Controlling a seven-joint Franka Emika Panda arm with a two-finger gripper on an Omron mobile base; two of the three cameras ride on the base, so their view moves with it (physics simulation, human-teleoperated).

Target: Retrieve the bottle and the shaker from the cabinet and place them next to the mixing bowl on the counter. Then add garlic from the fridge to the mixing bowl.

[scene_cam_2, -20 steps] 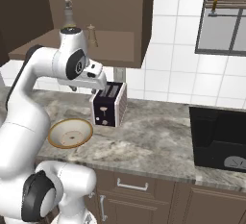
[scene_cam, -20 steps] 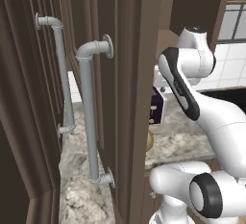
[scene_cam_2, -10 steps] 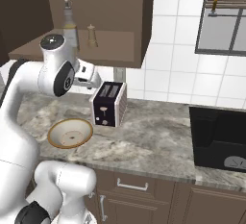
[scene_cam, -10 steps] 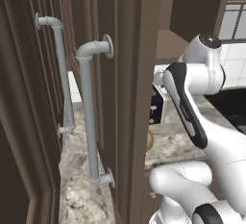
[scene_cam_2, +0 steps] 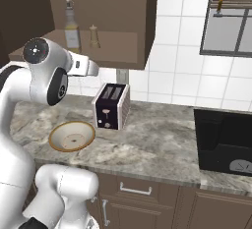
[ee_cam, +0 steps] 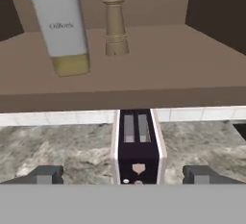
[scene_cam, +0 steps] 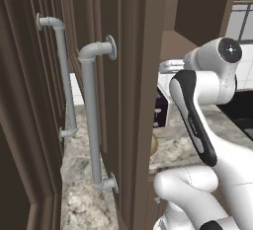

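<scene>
While the bottle (ee_cam: 61, 23) and shaker (ee_cam: 116, 26) stand untouched on the cabinet (scene_cam_2: 123, 21) shelf, the claw (ee_cam: 122, 175) hangs wide and empty; nothing is fetched, garlic included.

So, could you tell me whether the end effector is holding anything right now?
Nothing is held: the end effector is open, facing the bottle and shaker on the shelf.
</scene>
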